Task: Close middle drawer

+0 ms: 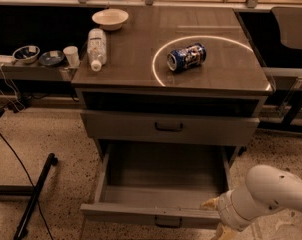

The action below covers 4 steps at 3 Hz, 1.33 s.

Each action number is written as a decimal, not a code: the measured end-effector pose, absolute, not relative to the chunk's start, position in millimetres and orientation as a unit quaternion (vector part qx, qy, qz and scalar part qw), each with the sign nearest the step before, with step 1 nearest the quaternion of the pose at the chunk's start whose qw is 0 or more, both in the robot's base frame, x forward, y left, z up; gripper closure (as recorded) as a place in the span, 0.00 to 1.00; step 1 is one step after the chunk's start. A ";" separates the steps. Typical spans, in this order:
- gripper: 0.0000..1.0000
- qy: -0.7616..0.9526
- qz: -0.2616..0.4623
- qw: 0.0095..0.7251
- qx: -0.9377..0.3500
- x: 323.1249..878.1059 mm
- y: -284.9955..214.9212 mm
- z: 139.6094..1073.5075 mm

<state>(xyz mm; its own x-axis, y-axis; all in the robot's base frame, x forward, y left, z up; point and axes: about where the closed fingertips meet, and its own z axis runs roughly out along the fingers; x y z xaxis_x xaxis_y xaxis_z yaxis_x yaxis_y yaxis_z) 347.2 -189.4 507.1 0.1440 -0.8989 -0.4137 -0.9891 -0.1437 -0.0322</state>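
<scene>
White arm (271,194) pokes in at bottom right, and the gripper (212,204) sits at the right end of the front panel of the middle drawer (161,174), maybe touching it; we can't tell if it's open or closed. That drawer is pulled way out toward us, grey box bare inside, under a shut drawer (168,127). Farther back on the cabinet top (231,74) we've got a blue can (186,57) on its side, a plastic bottle (96,48) lying down and a pale bowl (110,18).
</scene>
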 end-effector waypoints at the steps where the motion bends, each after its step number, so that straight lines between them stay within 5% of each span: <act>1: 0.63 0.636 0.148 0.153 -0.741 347.8 -189.8 505.8; 3: 1.00 0.640 0.146 0.181 -0.732 342.2 -186.3 487.4; 4: 1.00 0.637 0.142 0.240 -0.718 330.8 -171.7 450.6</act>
<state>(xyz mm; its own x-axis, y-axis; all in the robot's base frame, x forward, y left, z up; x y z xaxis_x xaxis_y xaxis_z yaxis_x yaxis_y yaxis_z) 330.8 -171.7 450.6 0.1473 -0.8470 -0.5108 -0.9838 -0.0722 -0.1640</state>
